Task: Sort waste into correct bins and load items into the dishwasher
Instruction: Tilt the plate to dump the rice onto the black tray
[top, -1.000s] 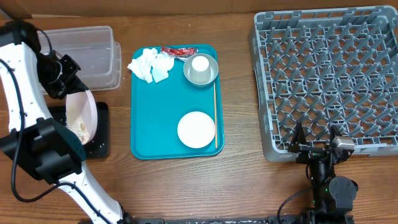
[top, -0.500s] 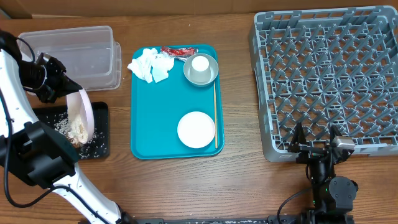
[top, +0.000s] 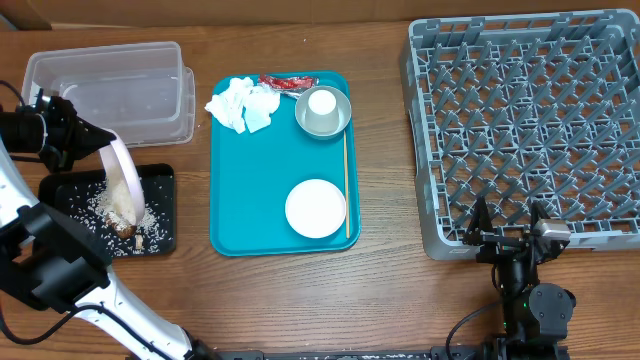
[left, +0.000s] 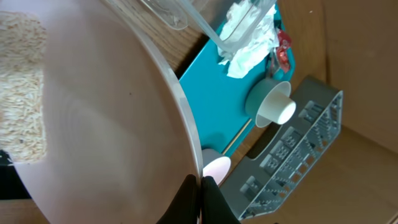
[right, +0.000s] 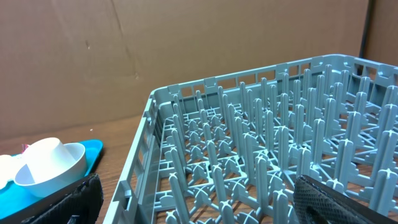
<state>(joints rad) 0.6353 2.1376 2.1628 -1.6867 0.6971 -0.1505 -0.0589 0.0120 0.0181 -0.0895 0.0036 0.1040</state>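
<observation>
One pinkish-white round dish (top: 122, 178) tilts steeply over a shallow black rectangular tray (top: 165, 235). Loose white rice grains (top: 90, 200) lie in it.

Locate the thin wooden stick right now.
In the overhead view, the wooden stick lies along the teal tray's right edge, beside the white plate, below the grey bowl.

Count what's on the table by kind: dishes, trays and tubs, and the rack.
Dishes: 4 (tilted pinkish plate, small round white plate, grey bowl, white cup)
Trays and tubs: 3 (clear plastic tub, black tray, teal tray)
Racks: 1 (grey plastic dish rack)
Total: 8
</observation>
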